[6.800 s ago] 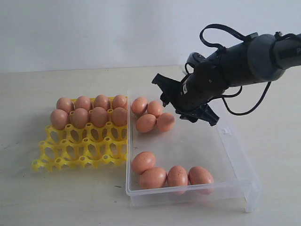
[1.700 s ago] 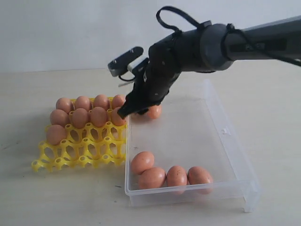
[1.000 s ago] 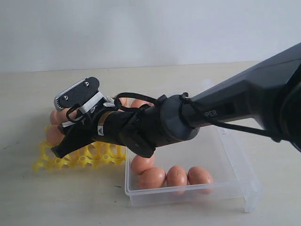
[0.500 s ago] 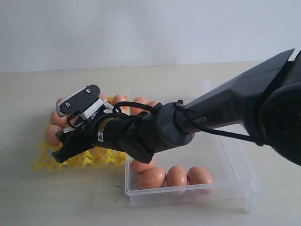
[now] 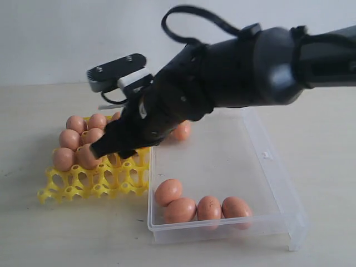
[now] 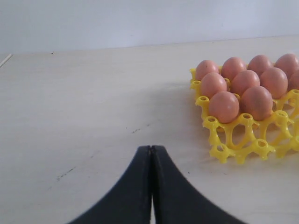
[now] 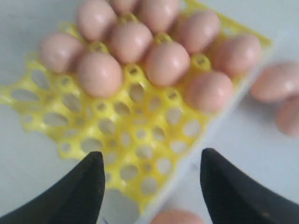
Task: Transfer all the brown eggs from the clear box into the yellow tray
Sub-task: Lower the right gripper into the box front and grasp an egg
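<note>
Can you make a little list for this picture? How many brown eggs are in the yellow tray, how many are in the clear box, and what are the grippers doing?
in the tray: ten brown oval eggs in the yellow plastic lattice tray
in the box: six eggs in view in the clear plastic rectangular box, four by its near wall
right gripper: open, holding nothing, over the tray
left gripper: shut, holding nothing, over the pale table beside the tray

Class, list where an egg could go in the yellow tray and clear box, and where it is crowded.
Free: the near cups of the yellow tray and the middle floor of the clear box. Crowded: brown eggs fill the tray's far rows; four line the box's near wall.
</note>
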